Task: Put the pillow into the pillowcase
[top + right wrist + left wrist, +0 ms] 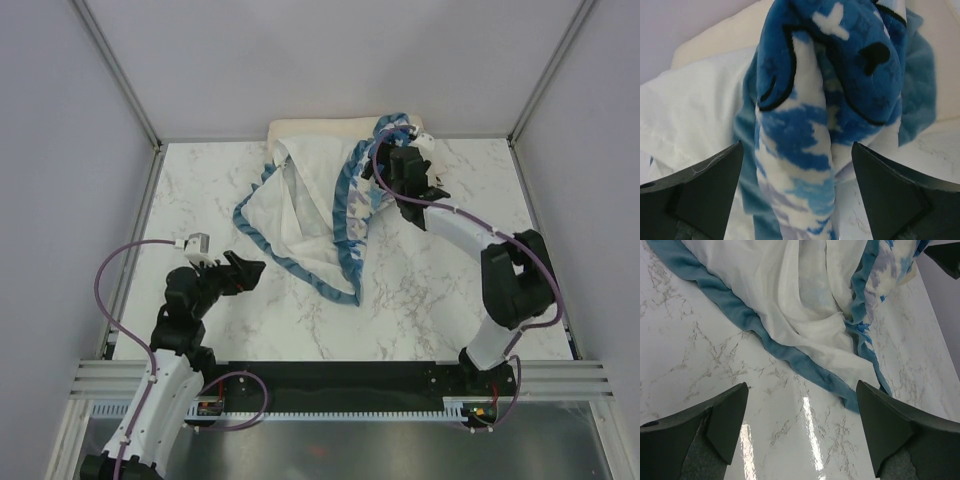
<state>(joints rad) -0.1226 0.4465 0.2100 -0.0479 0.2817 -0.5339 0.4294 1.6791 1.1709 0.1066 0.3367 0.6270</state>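
The pillowcase point(300, 215) lies crumpled mid-table, white inside up, with a blue ruffled edge. The cream pillow point(320, 130) lies behind it against the back wall, partly under the fabric. My left gripper point(250, 273) is open just off the pillowcase's lower left. In the left wrist view, bare table lies between its fingers point(715, 425), with the blue edge point(805, 365) just ahead. My right gripper point(392, 168) hangs open over the pillowcase's raised right corner. A fold of patterned blue and white fabric point(805, 150) stands between its fingers point(705, 190), with a gap on each side. The pillow point(725, 40) shows behind.
The marble table point(440, 290) is walled by pale panels at the back and sides, with metal posts at the back corners. A black rail point(330, 375) with both arm bases runs along the near edge. Purple cables loop beside each arm.
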